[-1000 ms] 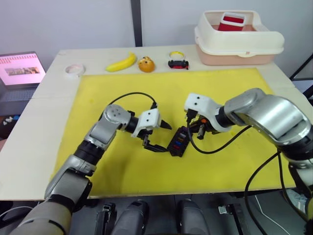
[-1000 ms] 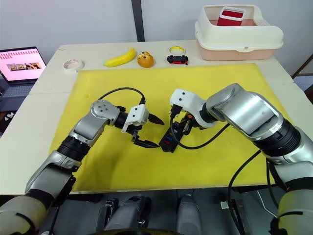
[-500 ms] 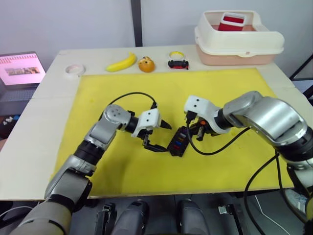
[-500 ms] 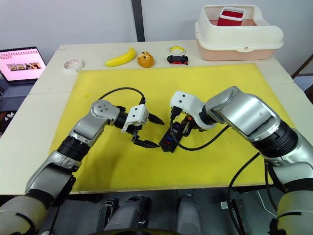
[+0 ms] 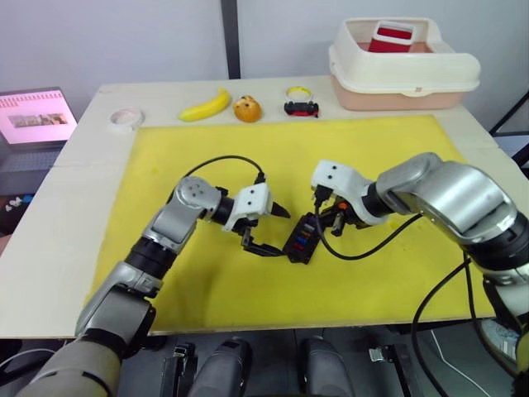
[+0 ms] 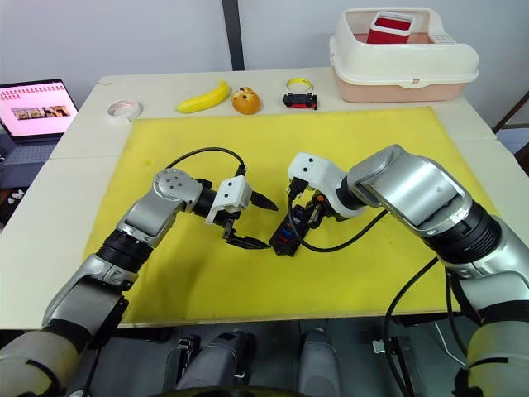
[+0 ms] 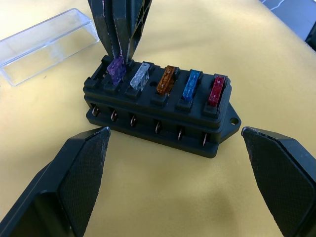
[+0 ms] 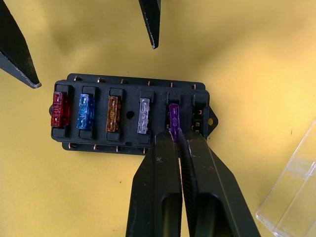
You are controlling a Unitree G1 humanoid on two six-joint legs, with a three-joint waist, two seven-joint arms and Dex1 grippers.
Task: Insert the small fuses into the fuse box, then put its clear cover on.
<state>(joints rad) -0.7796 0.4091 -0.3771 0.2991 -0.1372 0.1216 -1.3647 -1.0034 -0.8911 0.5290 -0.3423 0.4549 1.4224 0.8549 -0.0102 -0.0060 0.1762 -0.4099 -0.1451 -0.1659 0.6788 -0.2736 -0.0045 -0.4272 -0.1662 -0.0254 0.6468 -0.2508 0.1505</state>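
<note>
On the yellow mat (image 5: 397, 157), mid-table: your fuse box (image 8: 131, 114), long axis crosswise to the right gripper (image 8: 176, 140). That gripper, pinched on the purple fuse (image 8: 174, 126), sits directly over its slot. Left gripper (image 7: 177, 173): spread wide, empty, held off to one side of the box. Clear cover (image 7: 47, 44): just beside the box.

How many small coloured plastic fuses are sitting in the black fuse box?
5, in one row along the black rectangular fuse box: red, blue, amber, clear-grey, purple. The right gripper's fingers pinch the purple one; the end slot looks empty.
</note>
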